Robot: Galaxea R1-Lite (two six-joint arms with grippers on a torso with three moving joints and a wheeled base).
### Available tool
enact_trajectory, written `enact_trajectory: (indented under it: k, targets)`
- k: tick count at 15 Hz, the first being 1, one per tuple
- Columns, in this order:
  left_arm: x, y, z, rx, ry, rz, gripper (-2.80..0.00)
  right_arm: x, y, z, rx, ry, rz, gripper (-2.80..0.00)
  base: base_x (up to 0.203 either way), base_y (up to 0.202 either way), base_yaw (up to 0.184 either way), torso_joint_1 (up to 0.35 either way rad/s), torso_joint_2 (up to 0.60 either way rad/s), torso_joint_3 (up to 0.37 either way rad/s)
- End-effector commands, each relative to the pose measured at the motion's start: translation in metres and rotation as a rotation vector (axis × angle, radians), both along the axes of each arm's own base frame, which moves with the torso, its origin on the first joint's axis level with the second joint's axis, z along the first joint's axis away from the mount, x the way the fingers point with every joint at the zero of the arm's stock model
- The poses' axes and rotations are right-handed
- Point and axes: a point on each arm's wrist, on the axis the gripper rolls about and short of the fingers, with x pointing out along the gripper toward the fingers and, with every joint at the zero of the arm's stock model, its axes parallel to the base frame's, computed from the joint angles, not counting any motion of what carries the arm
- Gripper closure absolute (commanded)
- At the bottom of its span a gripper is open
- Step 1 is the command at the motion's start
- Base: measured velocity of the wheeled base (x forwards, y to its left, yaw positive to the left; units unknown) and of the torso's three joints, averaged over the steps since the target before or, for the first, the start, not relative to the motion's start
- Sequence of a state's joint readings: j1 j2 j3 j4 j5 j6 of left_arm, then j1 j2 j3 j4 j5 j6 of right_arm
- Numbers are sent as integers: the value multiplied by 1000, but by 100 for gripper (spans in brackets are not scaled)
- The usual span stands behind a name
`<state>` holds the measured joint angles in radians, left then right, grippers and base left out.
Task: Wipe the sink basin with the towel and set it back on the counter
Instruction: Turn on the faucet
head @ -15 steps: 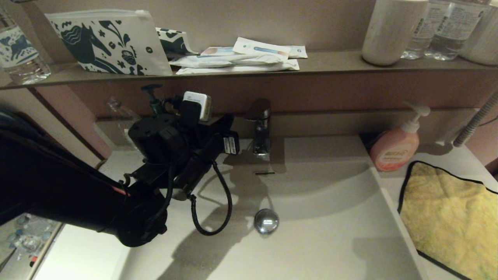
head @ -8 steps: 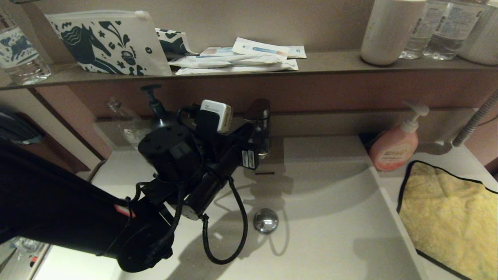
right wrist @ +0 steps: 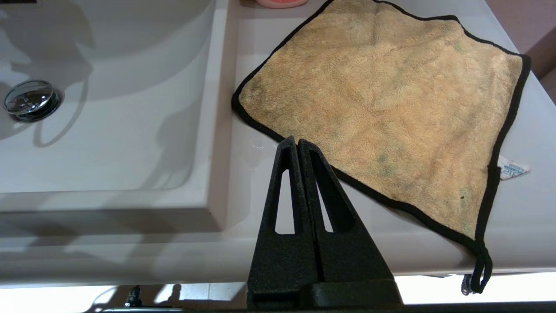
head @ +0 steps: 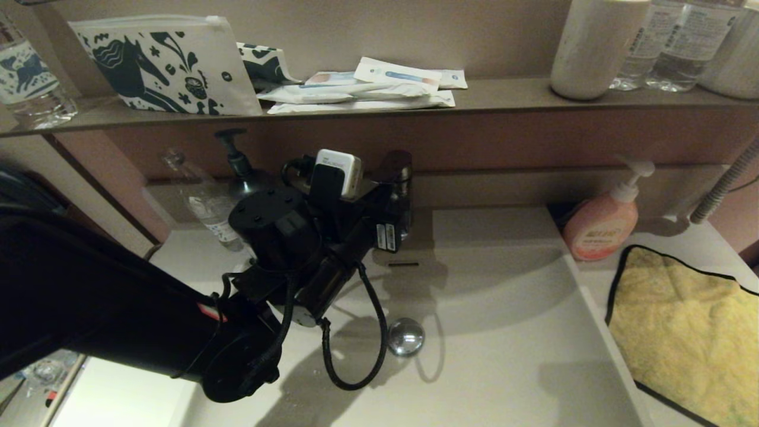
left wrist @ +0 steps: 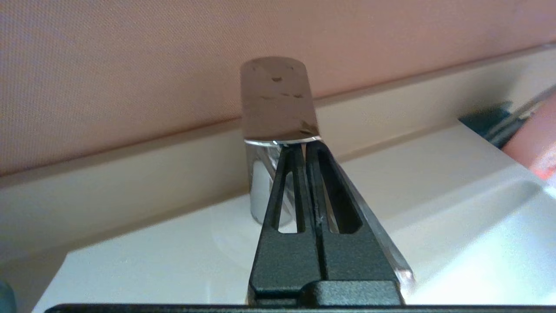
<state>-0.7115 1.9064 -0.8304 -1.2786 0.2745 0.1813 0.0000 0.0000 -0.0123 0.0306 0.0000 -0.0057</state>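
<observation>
The off-white sink basin (head: 504,332) (right wrist: 108,130) has its chrome drain plug (head: 405,337) (right wrist: 29,98) and slot overflow (head: 403,264) in view. The mustard-yellow towel (head: 682,332) (right wrist: 382,100) lies spread flat on the counter (head: 670,237) (right wrist: 256,174) to the right of the basin. My left gripper (head: 396,220) (left wrist: 302,145) is shut and empty. Its tips sit just under the lever of the chrome faucet (head: 398,178) (left wrist: 276,100). My right gripper (right wrist: 298,141) is shut and empty, hovering by the towel's near edge. It is out of the head view.
A pink soap dispenser (head: 602,228) stands at the basin's back right corner, with a grey hose (head: 723,184) beyond it. A dark pump bottle (head: 237,163) and a clear bottle (head: 204,204) stand back left. The brown shelf (head: 504,98) holds a horse-print pouch (head: 160,65), packets (head: 367,89) and bottles.
My left arm has swung right and toward the back wall, bringing its shut gripper up to the faucet. The towel has not moved.
</observation>
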Motion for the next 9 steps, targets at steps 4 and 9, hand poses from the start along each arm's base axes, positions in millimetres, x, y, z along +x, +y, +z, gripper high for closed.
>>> enact_trajectory:
  k: [4,9]
  targets:
    - [3,-3,7,-20,-28,2,0,0,0,0,0,0,0,0,0,0,0,0,0,0]
    - [6,-4,14,-30,-48,6,0,0,0,0,0,0,0,0,0,0,0,0,0,0]
